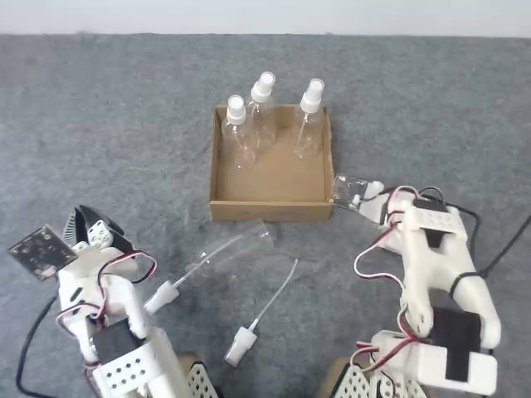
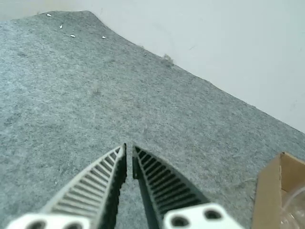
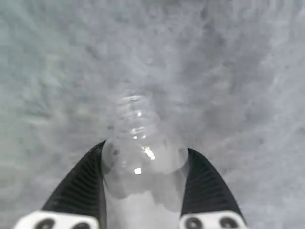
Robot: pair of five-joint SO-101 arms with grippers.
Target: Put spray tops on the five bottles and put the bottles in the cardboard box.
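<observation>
The cardboard box [image 1: 270,207] sits at the middle back, and three clear bottles with white spray tops [image 1: 264,108] stand along its far wall. My right gripper [image 1: 369,201] [image 3: 145,150] is just outside the box's near right corner, shut on an uncapped clear bottle [image 1: 348,189] [image 3: 135,119] whose threaded neck points away from the wrist. Another clear bottle [image 1: 236,243] lies on the carpet in front of the box, with a spray top [image 1: 162,296] at its near end. A second loose spray top [image 1: 241,344] lies nearer, its tube pointing toward the box. My left gripper [image 1: 85,224] [image 2: 128,148] is shut and holds nothing, at the near left.
Grey carpet [image 1: 124,124] covers the table, and a white wall [image 2: 228,43] rises behind it. The box's corner [image 2: 276,191] appears in the left wrist view. Cables [image 1: 377,257] run beside the right arm.
</observation>
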